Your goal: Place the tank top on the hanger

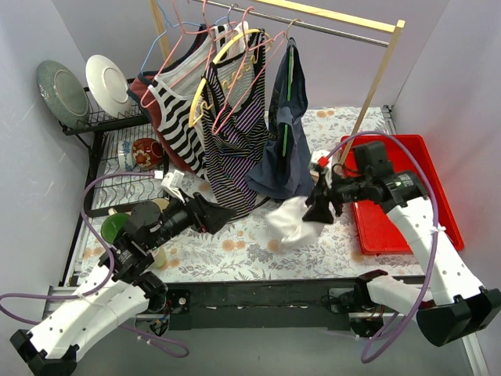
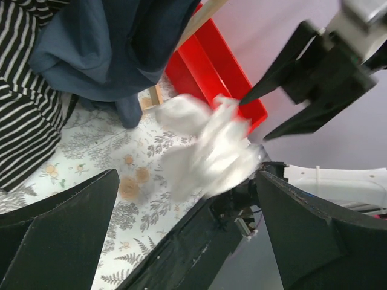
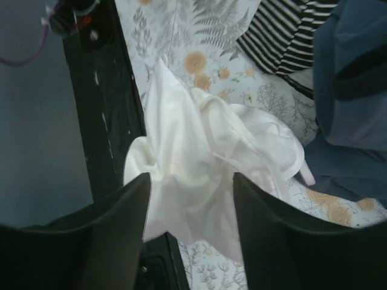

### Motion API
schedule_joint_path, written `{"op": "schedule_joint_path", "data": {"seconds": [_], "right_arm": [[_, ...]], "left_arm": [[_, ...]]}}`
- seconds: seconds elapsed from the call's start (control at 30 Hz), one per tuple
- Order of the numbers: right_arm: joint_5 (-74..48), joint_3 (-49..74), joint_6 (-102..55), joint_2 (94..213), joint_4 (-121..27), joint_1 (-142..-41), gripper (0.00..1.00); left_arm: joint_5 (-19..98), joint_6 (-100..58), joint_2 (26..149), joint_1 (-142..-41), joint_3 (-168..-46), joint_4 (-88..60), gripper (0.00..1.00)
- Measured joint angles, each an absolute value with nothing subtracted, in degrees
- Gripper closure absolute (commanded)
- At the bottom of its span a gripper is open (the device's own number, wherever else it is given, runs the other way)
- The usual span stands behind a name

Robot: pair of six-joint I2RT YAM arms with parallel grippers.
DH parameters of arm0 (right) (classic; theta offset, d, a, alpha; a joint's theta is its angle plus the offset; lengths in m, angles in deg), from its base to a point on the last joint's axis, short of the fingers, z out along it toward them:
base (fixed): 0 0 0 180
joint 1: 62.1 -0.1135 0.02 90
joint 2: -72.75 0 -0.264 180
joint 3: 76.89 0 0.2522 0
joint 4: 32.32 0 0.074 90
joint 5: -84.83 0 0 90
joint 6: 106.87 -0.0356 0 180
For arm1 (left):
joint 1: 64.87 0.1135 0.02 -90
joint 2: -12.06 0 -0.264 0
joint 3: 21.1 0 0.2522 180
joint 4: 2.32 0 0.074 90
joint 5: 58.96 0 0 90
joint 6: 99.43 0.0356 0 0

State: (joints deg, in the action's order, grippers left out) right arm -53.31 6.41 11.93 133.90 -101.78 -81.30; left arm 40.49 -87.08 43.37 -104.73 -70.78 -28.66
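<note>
Tank top (image 1: 291,222) is crumpled in the air above the counter (image 1: 235,251) near the front edge, just L of the red tray (image 1: 407,196) and below the hanging navy garment (image 1: 286,157). In the R wrist view part of it overlaps the dark front edge.

Right tool (image 1: 317,213) is at the R side of the heap, tips pointing L toward it. Its jaws are apart w/ cloth showing between them (image 3: 188,187); one tip looks to be touching fabric in the L wrist view (image 2: 254,119), but it's not clamped.

Left tool (image 1: 215,215) is near but apart from the cloth, to its L. Jaws are wide apart w/ nothing between (image 2: 187,181), aimed toward the heap.

Key relation: the top is right beside the right tool and off to the R of the left tool, so the R arm is clearly nearer. The heap runs roughly from far-R to near-L. It's too bunched to tell neck from hem; thin strap-like edges show on the side toward the navy garment (image 3: 284,163).

Hanger (image 1: 252,45) is pink wire, up on the rail (image 1: 313,27) at the back, well apart from the top and hanging in front of the striped top (image 1: 235,149).

Judgement: the step in hand is the release, the R tool opening to let the cloth go. The top isn't on the hanger yet.
</note>
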Motion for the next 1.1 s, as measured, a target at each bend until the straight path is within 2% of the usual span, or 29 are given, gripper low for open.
{"op": "schedule_joint_path", "data": {"seconds": [0.07, 0.17, 0.3, 0.4, 0.47, 0.6, 0.73, 0.93, 1.03, 1.1], "right_arm": [[-51.4, 3.4, 14.9, 134.0, -102.0, -84.7, 0.21], [-47.1, -1.9, 18.4, 133.8, -101.9, -86.7, 0.20], [-40.7, -8.3, 20.2, 130.9, -99.0, -86.7, 0.20], [-37.9, -11.6, 21.5, 128.7, -96.1, -86.8, 0.22], [-36.7, -15.0, 22.6, 127.8, -92.6, -86.8, 0.23], [-37.0, -23.0, 25.8, 128.1, -85.7, -86.8, 0.30], [-41.3, -27.9, 31.6, 129.1, -80.4, -87.0, 0.30], [-44.1, -28.7, 36.9, 134.0, -72.1, -89.8, 0.34], [-44.1, -28.4, 38.3, 137.6, -69.9, -92.5, 0.39], [-43.8, -28.2, 39.1, 139.8, -68.6, -94.5, 0.48]], "left_arm": [[41.5, -88.5, 43.8, -104.7, -70.4, -27.6, 0.02], [44.8, -91.2, 45.0, -104.7, -67.5, -25.0, 0.02], [51.0, -94.9, 51.3, -104.9, -63.2, -22.9, 0.09], [51.2, -96.2, 58.3, -108.4, -62.4, -22.8, 0.14], [48.5, -96.2, 63.0, -113.9, -63.2, -23.4, 0.22], [41.5, -95.7, 75.6, -122.6, -69.0, -25.2, 0.25], [35.1, -95.1, 83.8, -123.9, -72.2, -24.7, 0.25], [28.4, -94.3, 85.7, -123.9, -72.6, -23.1, 0.24], [26.8, -94.3, 84.9, -123.9, -72.5, -22.3, 0.24], [26.0, -94.4, 83.8, -123.9, -72.1, -21.6, 0.24]]}}
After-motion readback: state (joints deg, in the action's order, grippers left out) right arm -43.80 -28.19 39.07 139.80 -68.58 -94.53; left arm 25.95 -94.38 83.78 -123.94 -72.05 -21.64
